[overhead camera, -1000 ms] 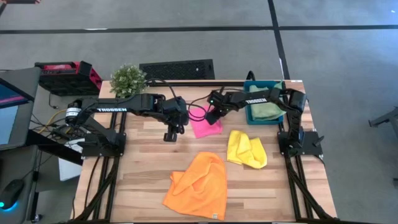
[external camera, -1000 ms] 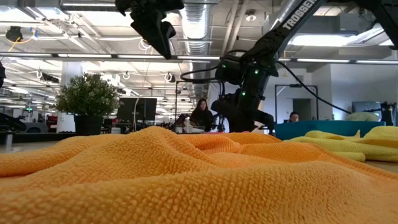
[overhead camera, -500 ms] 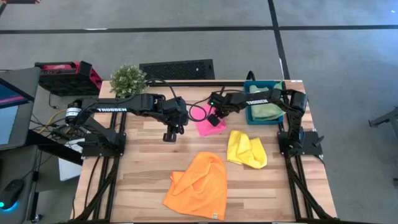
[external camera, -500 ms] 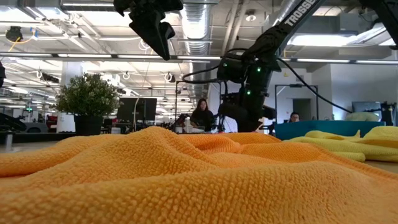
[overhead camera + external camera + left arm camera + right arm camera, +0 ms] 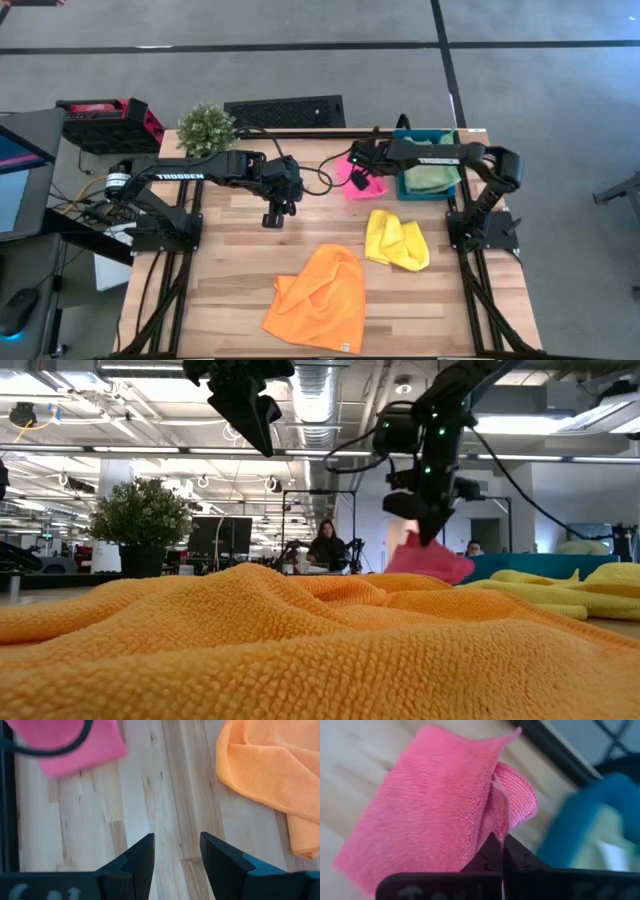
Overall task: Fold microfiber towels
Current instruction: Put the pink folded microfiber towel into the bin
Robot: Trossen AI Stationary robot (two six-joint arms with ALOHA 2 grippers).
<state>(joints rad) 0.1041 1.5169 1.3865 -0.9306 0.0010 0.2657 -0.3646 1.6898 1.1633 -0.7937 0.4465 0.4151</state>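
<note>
Right end effector (image 5: 364,177) pinched shut on an edge of the hot pink microfiber towel (image 5: 362,181), fabric clamped between the closed fingers (image 5: 492,855) in the right wrist view; towel hangs lifted off the light wooden slatted desk (image 5: 230,260) in the low view, just beside the teal plastic bin (image 5: 404,188) on the side toward the plant. Sage green microfiber towel (image 5: 428,176) lies inside the teal bin. Yellow microfiber towel (image 5: 395,240) crumpled on the desk near the bin, on its front side, not touching it. Orange microfiber towel (image 5: 322,297) spread loosely, partly doubled over, farther from the bin toward the desk's front edge, apart from the yellow one; it fills the foreground in the low view (image 5: 300,650). Left end effector (image 5: 273,215) hovers over bare desk well apart from the bin, beyond the pink towel, fingers (image 5: 140,857) spread apart with nothing between them; left wrist view shows wood planks under it, pink towel (image 5: 75,745) and orange towel (image 5: 270,775) off to either side. Small green potted plant (image 5: 206,127) at the desk's back edge, well apart from the bin. A person (image 5: 324,545) sits in the room behind the desk.
</note>
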